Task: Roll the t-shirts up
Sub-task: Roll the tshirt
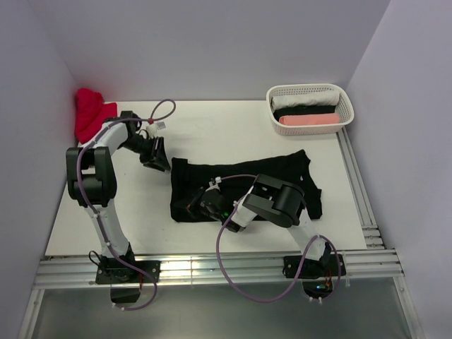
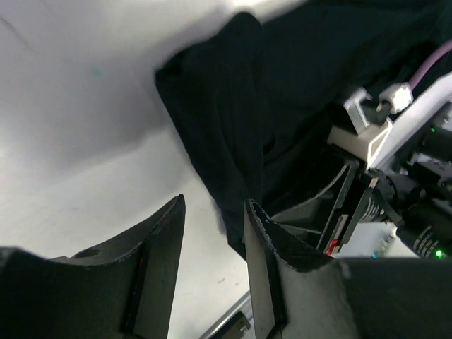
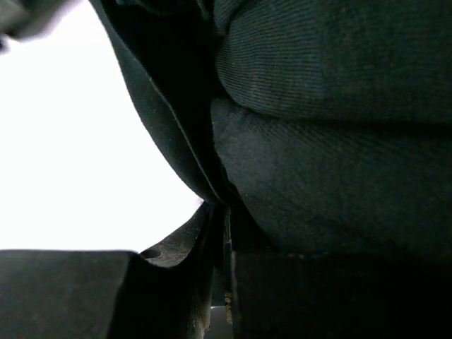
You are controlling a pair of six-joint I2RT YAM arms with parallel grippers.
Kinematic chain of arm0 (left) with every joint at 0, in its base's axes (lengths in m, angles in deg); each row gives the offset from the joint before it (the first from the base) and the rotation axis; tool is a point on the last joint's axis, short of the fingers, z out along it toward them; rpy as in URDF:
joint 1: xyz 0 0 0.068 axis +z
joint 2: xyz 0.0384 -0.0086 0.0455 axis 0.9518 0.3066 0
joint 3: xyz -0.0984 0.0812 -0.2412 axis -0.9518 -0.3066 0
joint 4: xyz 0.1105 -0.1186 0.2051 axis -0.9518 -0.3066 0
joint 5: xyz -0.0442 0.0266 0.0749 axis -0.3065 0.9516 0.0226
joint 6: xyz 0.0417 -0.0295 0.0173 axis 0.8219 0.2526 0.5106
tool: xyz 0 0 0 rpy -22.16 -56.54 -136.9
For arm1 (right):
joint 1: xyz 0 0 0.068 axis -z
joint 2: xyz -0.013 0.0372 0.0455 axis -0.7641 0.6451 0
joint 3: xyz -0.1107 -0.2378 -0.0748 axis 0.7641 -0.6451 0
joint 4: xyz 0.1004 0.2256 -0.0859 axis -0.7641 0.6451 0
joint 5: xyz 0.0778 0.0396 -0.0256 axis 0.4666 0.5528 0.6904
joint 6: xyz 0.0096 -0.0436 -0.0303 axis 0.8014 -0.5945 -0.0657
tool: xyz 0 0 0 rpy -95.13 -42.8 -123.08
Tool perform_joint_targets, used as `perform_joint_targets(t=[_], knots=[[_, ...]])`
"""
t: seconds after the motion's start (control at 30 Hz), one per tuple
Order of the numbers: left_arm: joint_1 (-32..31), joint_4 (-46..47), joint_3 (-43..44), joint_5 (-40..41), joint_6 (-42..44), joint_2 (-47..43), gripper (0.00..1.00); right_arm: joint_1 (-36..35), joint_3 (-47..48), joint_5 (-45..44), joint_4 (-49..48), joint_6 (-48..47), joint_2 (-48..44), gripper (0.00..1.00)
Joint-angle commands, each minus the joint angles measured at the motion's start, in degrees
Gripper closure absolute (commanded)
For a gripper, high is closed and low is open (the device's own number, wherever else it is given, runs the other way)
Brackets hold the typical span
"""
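Observation:
A black t-shirt [image 1: 244, 178] lies spread across the middle of the table. My right gripper [image 1: 205, 203] is low on its near left part and is shut on a fold of the black cloth [image 3: 318, 162], which fills the right wrist view. My left gripper [image 1: 157, 161] hovers over bare table just left of the shirt's far left corner; its jaws are open and empty, and the shirt's edge [image 2: 219, 134] shows beyond my fingertips [image 2: 254, 212]. A red t-shirt [image 1: 90, 111] is bunched at the far left corner.
A white lattice basket [image 1: 342, 100] at the far right holds rolled white, black and pink tees. Grey walls close in the left, back and right. A metal rail [image 1: 212, 268] runs along the near edge. Bare white table lies behind the shirt.

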Motion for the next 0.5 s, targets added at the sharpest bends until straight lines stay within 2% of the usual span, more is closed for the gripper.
perform_joint_targets(t=[0.0,0.27,0.47], knots=[[-0.3,2.5,-4.0,-5.2,1.3,-0.9,0.56,0.4,-0.7,0.5,-3.9,2.2,2.0,1.00],[-0.4,10.4,-6.7,-7.2,-4.5,2.2,0.61,0.5,-1.0,0.7,-5.0,2.9,2.8,1.00],[-2.8,12.4,-6.5,-4.8,-6.3,2.0,0.62,0.6,-0.9,0.9,-4.2,2.6,2.5,1.00]])
